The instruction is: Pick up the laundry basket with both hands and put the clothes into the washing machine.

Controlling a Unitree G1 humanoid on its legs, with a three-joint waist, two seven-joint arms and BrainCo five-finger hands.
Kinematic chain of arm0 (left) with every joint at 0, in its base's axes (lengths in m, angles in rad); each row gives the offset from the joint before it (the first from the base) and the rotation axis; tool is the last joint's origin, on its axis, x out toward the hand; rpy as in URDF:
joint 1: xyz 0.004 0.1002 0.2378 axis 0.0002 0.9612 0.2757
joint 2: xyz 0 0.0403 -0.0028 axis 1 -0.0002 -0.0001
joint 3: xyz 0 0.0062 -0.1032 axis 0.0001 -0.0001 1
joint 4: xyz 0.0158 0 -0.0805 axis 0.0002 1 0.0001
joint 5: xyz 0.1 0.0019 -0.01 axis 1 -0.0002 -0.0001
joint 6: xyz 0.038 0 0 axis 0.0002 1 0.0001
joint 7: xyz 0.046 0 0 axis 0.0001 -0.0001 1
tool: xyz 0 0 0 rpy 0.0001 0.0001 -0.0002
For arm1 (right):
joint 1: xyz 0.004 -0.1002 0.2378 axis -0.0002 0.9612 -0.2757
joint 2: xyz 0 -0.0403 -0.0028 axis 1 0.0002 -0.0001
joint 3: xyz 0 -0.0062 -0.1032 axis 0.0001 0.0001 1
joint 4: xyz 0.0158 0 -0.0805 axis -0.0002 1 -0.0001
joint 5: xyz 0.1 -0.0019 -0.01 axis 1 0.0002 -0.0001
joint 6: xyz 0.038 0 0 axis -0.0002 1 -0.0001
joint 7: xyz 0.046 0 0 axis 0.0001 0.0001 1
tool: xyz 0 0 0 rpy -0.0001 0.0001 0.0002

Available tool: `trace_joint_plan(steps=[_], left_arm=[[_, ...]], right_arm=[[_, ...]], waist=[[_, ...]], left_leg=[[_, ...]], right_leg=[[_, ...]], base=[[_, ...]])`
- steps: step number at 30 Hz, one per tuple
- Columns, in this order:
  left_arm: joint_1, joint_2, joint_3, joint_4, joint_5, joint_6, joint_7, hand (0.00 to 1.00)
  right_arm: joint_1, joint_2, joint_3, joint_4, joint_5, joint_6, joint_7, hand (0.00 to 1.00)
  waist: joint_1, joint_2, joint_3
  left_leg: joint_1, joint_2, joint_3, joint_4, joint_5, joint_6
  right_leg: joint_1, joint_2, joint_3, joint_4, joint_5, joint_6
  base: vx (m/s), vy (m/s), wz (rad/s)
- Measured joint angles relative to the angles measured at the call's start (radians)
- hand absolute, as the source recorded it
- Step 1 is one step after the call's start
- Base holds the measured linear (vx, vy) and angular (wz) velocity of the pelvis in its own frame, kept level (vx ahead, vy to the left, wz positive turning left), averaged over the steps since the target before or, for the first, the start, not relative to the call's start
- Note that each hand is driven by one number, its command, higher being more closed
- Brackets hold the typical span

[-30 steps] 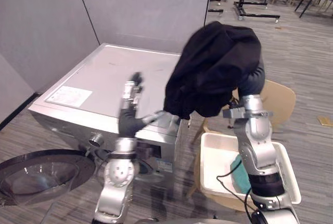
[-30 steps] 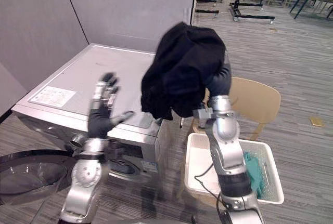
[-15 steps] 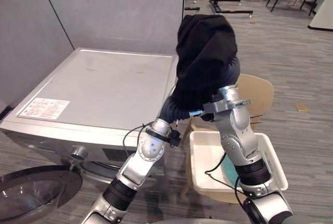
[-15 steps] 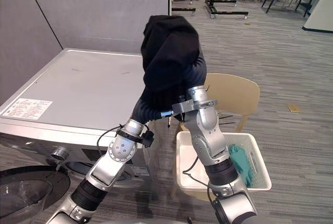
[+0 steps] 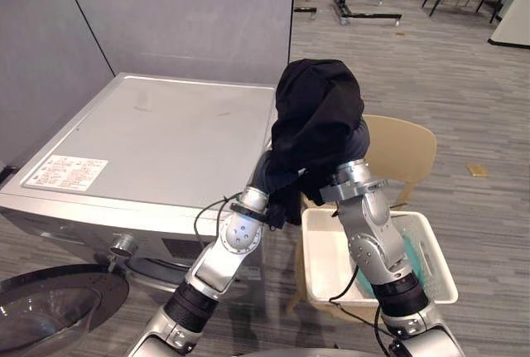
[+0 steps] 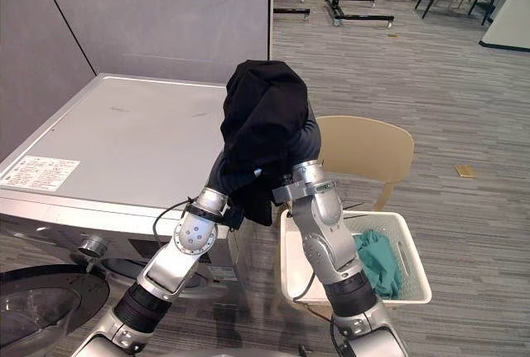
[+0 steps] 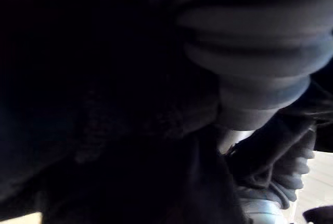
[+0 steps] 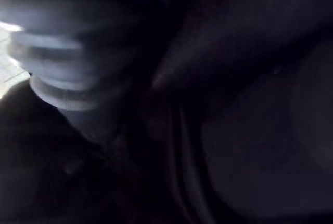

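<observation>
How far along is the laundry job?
Done: the washing machine door is open and the black garment is out of the white basket. In hand: that garment, draped over both arms. Left: load it, then the teal garment in the basket.

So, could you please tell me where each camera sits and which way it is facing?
Left eye view: on the head, looking down at the washing machine, black garment and white basket; left arm and right arm end under the garment.
Right eye view: same head, slightly rightward, same scene, with teal cloth in the basket.
Left wrist view: on the left wrist, close against the garment; a ribbed cover shows.
Right wrist view: on the right wrist, against dark cloth, beside a ribbed cover.
Shared: the garment.
</observation>
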Motion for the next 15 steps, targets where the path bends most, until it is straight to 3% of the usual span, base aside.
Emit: trace_joint_plan(steps=[3,7,15], left_arm=[[0.032,-0.014,0.062,0.0,-0.004,-0.001,-0.002,1.0],[0.107,-0.02,0.126,-0.014,-0.005,-0.001,-0.001,1.0],[0.242,-0.02,0.262,-0.137,-0.013,-0.005,0.005,1.0]], right_arm=[[0.026,-0.001,-0.03,-0.001,-0.034,0.003,0.003,0.0],[0.062,-0.031,-0.152,-0.04,-0.172,0.003,-0.006,0.0],[0.17,-0.079,-0.45,-0.202,-0.377,-0.046,-0.112,0.0]], waist=[[-0.004,0.0,0.0],[-0.007,0.0,0.0],[-0.026,-0.002,0.001]], left_leg=[[0.001,0.0,0.0,0.0,0.0,0.0],[0.004,0.0,0.0,-0.002,0.0,0.0],[0.023,0.0,0.032,-0.021,-0.001,-0.001]], right_leg=[[0.002,0.001,0.0,-0.005,0.002,0.004],[0.006,0.002,0.0,-0.006,0.002,0.004],[-0.002,0.004,0.031,-0.005,0.002,0.004]], base=[[0.0,0.0,0.0],[0.0,0.0,0.0],[-0.03,-0.015,-0.11]])
